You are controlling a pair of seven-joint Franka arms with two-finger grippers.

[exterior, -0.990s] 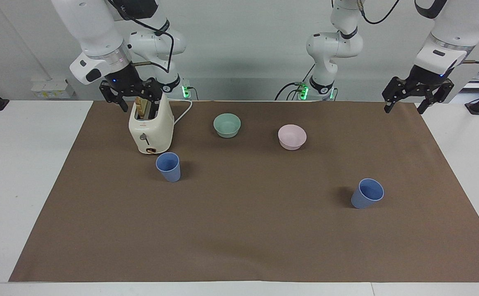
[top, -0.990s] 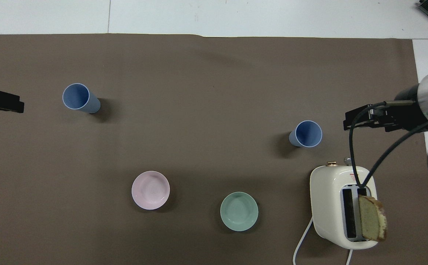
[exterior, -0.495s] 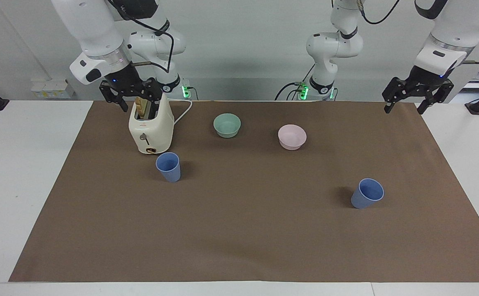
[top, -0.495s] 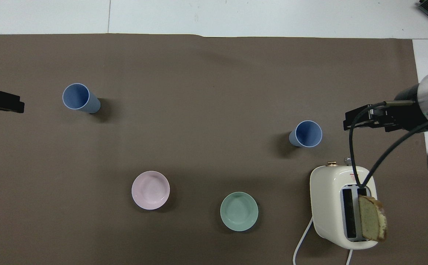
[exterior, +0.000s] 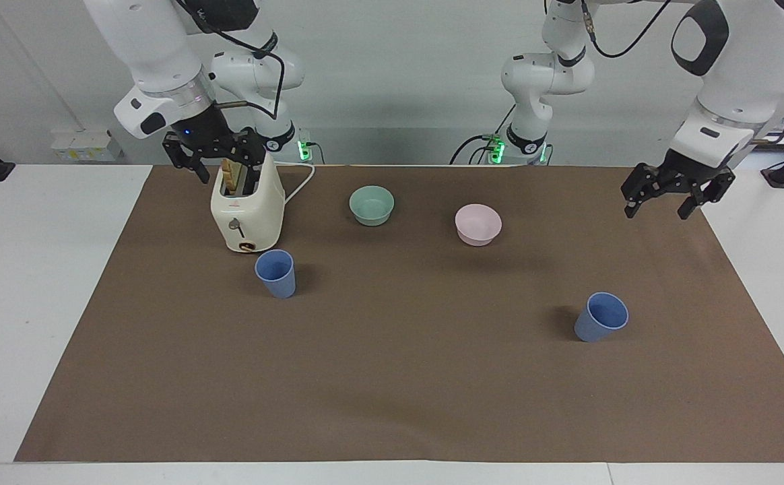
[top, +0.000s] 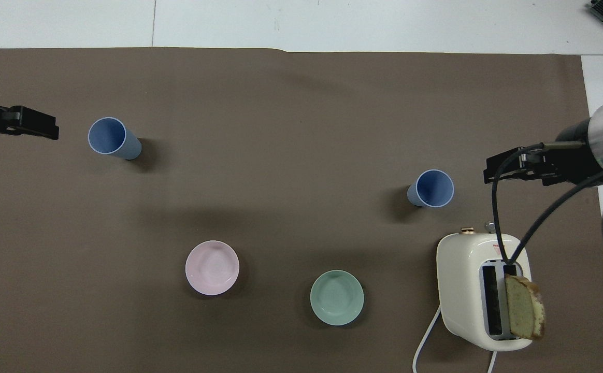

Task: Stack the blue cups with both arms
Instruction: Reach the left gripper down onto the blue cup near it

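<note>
Two blue cups stand upright and apart on the brown mat. One cup (exterior: pixel 275 273) (top: pixel 431 188) stands by the toaster, farther from the robots than it. The other cup (exterior: pixel 601 316) (top: pixel 111 138) stands toward the left arm's end. My left gripper (exterior: pixel 655 207) (top: pixel 47 129) is open and empty, raised over the mat's edge at that end and apart from that cup. My right gripper (exterior: pixel 220 165) (top: pixel 488 173) is open and empty, up in the air beside the toaster.
A cream toaster (exterior: pixel 247 209) (top: pixel 467 280) with a bread slice (top: pixel 524 305) in its slot stands at the right arm's end. A mint-green bowl (exterior: pixel 372 205) (top: pixel 336 297) and a pink bowl (exterior: pixel 477 223) (top: pixel 212 267) sit near the robots.
My left gripper has come down and moved out over the mat, closer to the cup at its end. The right arm and both cups have not moved.
</note>
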